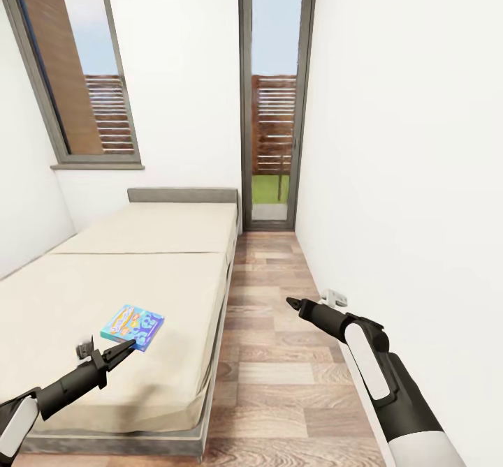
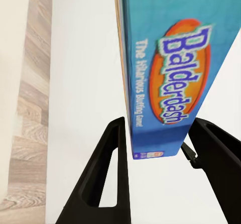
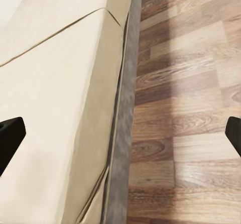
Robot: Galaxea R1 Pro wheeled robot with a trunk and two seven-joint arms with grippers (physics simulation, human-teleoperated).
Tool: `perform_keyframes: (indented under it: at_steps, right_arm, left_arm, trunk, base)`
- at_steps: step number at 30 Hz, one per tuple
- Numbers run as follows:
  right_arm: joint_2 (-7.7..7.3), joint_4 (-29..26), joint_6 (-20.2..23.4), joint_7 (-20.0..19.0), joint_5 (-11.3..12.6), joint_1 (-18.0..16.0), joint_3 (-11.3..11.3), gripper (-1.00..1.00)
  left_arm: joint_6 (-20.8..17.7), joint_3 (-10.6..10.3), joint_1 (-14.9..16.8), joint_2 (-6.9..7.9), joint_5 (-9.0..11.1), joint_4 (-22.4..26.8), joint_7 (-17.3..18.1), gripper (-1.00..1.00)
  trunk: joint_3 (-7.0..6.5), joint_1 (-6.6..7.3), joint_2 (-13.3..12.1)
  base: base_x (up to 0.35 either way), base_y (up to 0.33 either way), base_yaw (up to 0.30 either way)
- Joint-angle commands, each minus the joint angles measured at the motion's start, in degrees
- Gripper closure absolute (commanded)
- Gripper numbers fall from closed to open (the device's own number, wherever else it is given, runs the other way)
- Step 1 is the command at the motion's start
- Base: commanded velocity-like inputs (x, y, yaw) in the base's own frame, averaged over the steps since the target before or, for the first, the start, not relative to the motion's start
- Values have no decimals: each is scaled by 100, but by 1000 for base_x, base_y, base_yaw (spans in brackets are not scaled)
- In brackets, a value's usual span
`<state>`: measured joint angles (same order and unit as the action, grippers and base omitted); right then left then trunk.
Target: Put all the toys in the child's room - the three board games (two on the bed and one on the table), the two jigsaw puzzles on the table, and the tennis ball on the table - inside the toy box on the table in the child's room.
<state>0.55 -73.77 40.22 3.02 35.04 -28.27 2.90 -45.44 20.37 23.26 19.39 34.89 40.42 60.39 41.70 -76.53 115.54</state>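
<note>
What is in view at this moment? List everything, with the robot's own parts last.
Board game: one, blue, on the bed's near section, at the left gripper's tips.
Bed: one, beige mattress, grey frame, along the left wall.
Floor: wood planks, right of the bed.
Window: one, grey frame, left wall.
Glass door: one, grey frame, far end.
Left gripper: black, open, jaws either side of the game's end.
Right gripper: black, open, over the floor.

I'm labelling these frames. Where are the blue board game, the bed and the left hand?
blue board game (image 1: 133, 327), head view, middle of its printed lid.
bed (image 1: 150, 230), head view, bare beige mattress near the headboard.
left hand (image 1: 128, 346), head view, at the fingertips beside the game.
</note>
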Motion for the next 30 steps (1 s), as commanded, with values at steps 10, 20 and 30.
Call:
perform_keyframes:
  at_steps: [10, 20, 30]
  right_arm:
    - [27, -6, 28, 39, 37, -3, 5, -100]
    - [65, -6, 37, 57, 15, -3, 34, -100]
    - [65, 303, 63, 109, -39, -3, 23, -100]
  left_arm:
    - [-32, 6, 3, 2, 9, 3, 16, 100]
    - [-457, -13, -28, 228, 4, 647, 244, 100]
    - [-1293, 8, -131, 785, 11, 1741, 786, 100]
  trunk:
    - [-174, 221, -400]
    - [-354, 441, -801]
    - [-533, 660, -1202]
  base:
    - [0, 0, 0]
    - [0, 0, 0]
    - [0, 0, 0]
